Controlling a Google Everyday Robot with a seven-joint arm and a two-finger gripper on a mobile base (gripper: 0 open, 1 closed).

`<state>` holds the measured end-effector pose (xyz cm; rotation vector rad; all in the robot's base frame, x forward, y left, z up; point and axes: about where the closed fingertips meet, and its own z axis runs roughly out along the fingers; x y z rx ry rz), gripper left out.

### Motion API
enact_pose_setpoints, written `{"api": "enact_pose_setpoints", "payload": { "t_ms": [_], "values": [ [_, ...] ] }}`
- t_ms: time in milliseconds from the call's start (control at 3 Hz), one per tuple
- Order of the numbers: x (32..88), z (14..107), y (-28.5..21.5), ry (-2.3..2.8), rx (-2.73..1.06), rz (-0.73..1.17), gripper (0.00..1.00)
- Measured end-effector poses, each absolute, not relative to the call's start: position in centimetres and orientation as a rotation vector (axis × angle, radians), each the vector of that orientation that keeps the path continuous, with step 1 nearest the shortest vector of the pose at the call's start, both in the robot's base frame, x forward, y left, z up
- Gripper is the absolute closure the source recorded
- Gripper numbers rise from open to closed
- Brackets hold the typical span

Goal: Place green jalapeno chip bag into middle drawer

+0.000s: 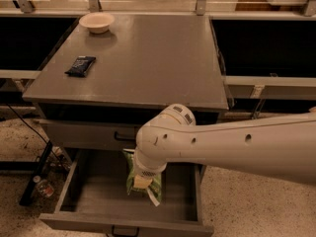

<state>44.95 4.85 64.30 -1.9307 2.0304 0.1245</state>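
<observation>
**One chip bag poised inside the open drawer**

One arm is seen reaching in from 3 o'clock, its wrist bent down over the middle drawer [94, 196], which stands open at 6 o'clock below the bench [148, 58]. The tool [142, 180] sits just under the wrist and is largely hidden by it, but it is clamped on the chip bag. The green jalapeno chip bag [154, 186] is seen upright directly beneath the tool, within the drawer's walls, near the middle. Contact with the floor cannot be made out. The placing step is judged to be in hand. Next, a release and a straight lift clear of the upper drawer [84, 132] would be called for.
</observation>
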Motion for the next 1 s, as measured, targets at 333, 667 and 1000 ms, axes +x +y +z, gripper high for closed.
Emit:
{"api": "enact_pose_setpoints", "payload": {
  "t_ms": [333, 667, 1000],
  "values": [
    [45.0, 64.3, 4.9, 2.03, -1.931, 0.124, 1.0],
    [46.1, 58.7, 5.8, 2.128, -1.903, 0.143, 1.0],
    [46.1, 58.7, 5.8, 2.128, -1.903, 0.143, 1.0]
  ]
}}
